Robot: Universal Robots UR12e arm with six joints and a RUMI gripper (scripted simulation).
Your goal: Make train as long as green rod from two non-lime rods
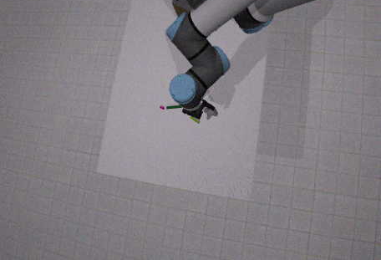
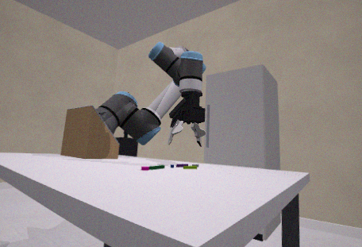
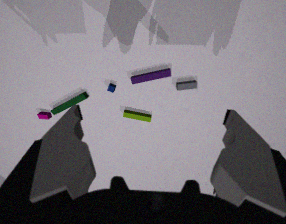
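The gripper hangs above the table with its fingers spread wide and nothing between them. In the wrist view the lime rod lies nearest, between the fingertips and slightly beyond; the blue rod, purple rod and grey rod lie farther out. Off the left fingertip lies the green rod, with the magenta rod just beside its outer end.

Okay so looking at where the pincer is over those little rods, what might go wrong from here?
1. The magenta rod lies almost against the green rod's end; they may already read as an unwanted train.
2. The open, empty pincer hangs above closely spaced rods; descending for the purple rod could nudge the grey rod or blue rod.
3. The lime rod lies nearest the pincer and is forbidden.
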